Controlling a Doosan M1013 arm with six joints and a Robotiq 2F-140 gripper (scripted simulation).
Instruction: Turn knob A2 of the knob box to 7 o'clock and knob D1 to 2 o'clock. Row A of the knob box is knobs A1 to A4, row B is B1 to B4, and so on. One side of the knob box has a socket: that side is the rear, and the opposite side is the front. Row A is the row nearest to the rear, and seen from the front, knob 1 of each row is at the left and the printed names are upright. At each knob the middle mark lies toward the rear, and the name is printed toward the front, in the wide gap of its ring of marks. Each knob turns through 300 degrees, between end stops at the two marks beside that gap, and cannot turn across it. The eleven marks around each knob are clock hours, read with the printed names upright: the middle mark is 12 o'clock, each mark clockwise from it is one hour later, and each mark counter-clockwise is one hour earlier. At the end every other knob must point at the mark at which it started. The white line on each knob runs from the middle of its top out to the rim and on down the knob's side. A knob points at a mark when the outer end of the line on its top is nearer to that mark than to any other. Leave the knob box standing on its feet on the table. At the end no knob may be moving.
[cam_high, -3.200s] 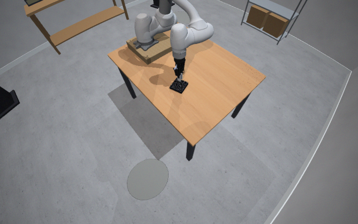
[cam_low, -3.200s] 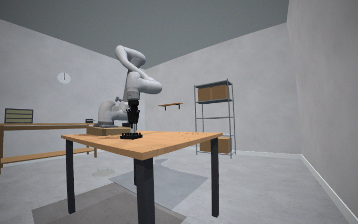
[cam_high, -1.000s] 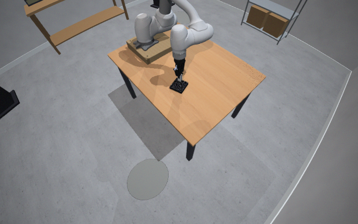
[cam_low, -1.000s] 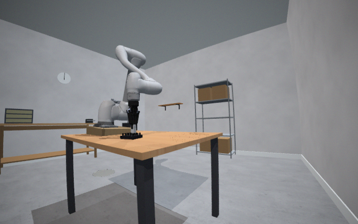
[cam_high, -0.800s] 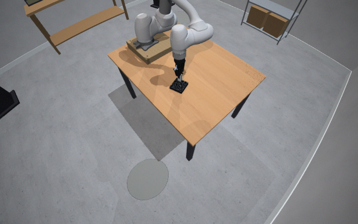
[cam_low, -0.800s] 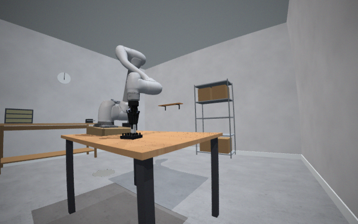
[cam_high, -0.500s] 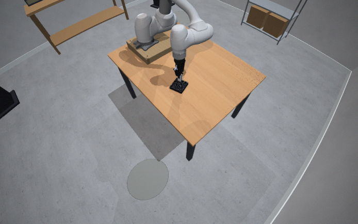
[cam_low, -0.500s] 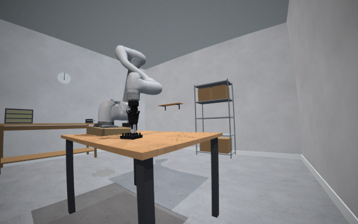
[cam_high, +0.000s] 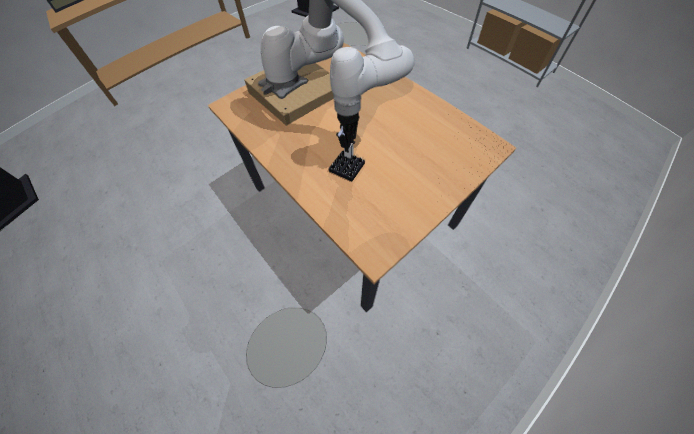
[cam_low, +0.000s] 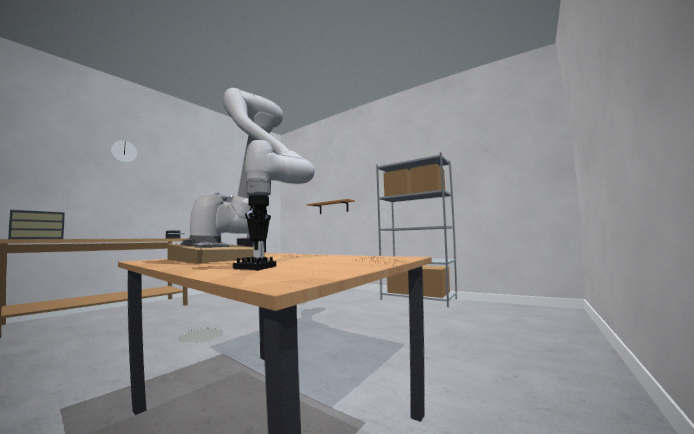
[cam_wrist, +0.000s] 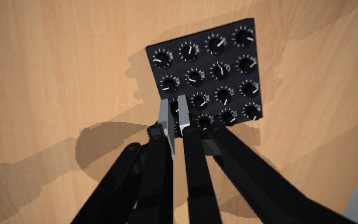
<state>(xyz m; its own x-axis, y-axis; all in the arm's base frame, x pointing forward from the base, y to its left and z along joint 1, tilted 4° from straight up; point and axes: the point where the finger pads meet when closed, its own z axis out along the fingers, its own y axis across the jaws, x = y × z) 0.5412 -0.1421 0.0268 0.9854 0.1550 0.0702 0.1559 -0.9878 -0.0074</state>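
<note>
The black knob box (cam_wrist: 207, 82) stands on the wooden table, seen also in the top view (cam_high: 347, 166) and the exterior view (cam_low: 254, 263). It has four rows of four black knobs with white lines. My gripper (cam_wrist: 175, 108) (cam_high: 348, 152) (cam_low: 259, 251) points straight down onto the box. Its two grey fingertips stand narrowly apart, shut on a knob at the box's left edge in the wrist view, third from the top. That knob is mostly hidden by the fingers. I cannot read its printed name or its line.
The arm's base stands on a wooden block (cam_high: 289, 94) at the table's back corner. A metal shelf with cardboard boxes (cam_low: 415, 225) and a wooden bench (cam_low: 76, 245) stand away from the table.
</note>
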